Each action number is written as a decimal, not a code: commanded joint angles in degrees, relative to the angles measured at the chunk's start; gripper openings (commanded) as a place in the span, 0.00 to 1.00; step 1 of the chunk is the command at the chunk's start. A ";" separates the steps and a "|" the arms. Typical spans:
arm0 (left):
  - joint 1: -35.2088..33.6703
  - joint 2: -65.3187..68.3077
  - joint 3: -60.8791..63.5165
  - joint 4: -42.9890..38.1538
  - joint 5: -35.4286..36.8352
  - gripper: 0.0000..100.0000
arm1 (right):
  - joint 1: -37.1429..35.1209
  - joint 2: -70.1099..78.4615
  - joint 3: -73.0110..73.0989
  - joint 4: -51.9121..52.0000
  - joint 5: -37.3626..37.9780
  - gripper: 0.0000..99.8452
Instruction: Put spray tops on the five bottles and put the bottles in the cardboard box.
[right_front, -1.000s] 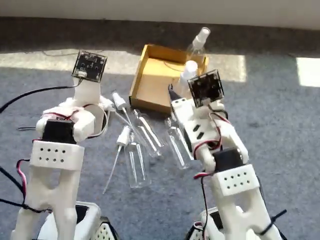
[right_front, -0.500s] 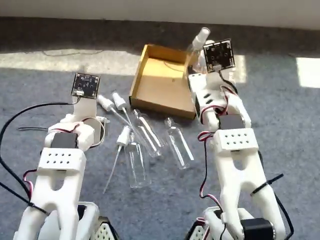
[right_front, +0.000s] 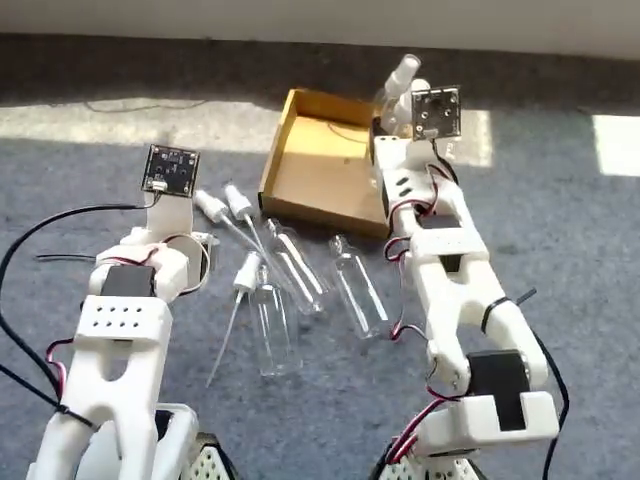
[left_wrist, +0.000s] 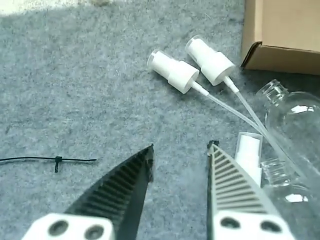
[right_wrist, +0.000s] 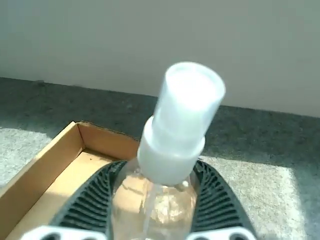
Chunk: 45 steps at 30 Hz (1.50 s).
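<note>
My right gripper (right_wrist: 160, 172) is shut on a clear bottle (right_wrist: 152, 205) fitted with a white spray top (right_wrist: 182, 117), held over the far right part of the cardboard box (right_wrist: 42, 165). In the high view a capped bottle (right_front: 402, 78) shows at that box corner beside the right wrist; it is not the held one. My left gripper (left_wrist: 181, 146) is open just above the carpet. Two loose spray tops (left_wrist: 172, 72) (left_wrist: 210, 60) lie ahead of it and a third (left_wrist: 248, 155) lies beside one finger. Three uncapped bottles (right_front: 277, 325) (right_front: 297, 265) (right_front: 360, 285) lie on the carpet.
The cardboard box (right_front: 315, 160) sits on grey carpet between the arms, at the far side, with a wall behind it. A black cable tie (left_wrist: 55, 161) lies near the left gripper. Open carpet lies to the right of the right arm.
The right arm stretched out from the box's near edge to its far right corner, carrying the capped bottle. The left arm drew back and lowered early on, then held still.
</note>
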 joint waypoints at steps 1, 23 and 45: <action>-0.31 0.13 -0.22 -1.14 0.18 0.17 | 0.31 1.01 -3.47 -4.79 -0.44 0.00; 1.54 -0.04 1.98 -4.22 0.09 0.17 | 0.31 15.16 -11.74 -6.81 4.66 0.00; 1.54 -0.04 1.98 -4.13 0.09 0.17 | 0.22 15.96 -11.65 -6.81 7.91 0.15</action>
